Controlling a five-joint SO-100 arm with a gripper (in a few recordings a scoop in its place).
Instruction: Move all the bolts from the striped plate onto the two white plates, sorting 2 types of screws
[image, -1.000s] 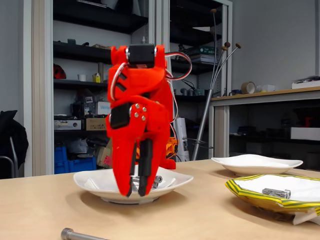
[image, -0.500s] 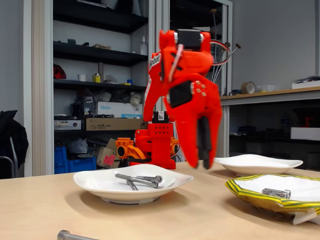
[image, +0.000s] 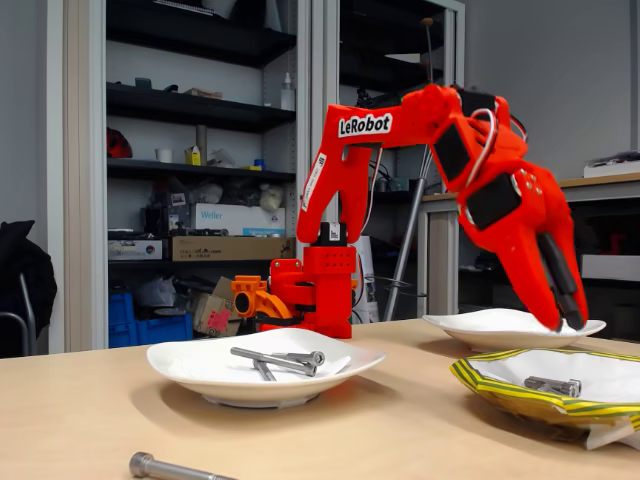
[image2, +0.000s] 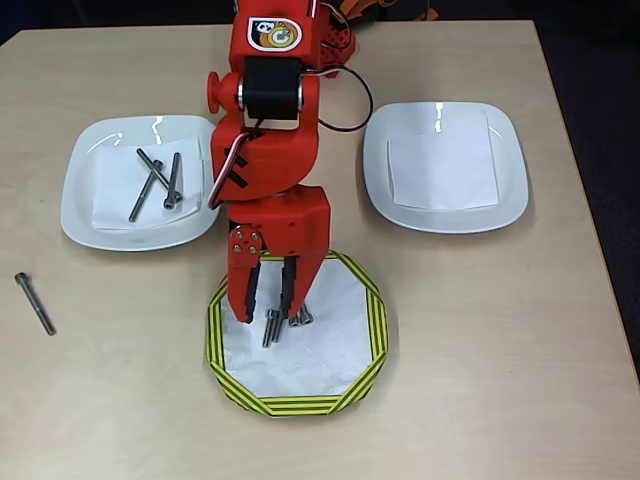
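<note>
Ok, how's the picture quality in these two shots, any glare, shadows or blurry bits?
Fixed view: sharp on the left white plate; the dim shelves behind are soft. Overhead view: even light, small glare spots on the right white plate rim, a soft shadow under the gripper on the striped plate.

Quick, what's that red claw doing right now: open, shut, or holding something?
Gripper: open, holding nothing, hanging over the bolts on the striped plate.
</note>
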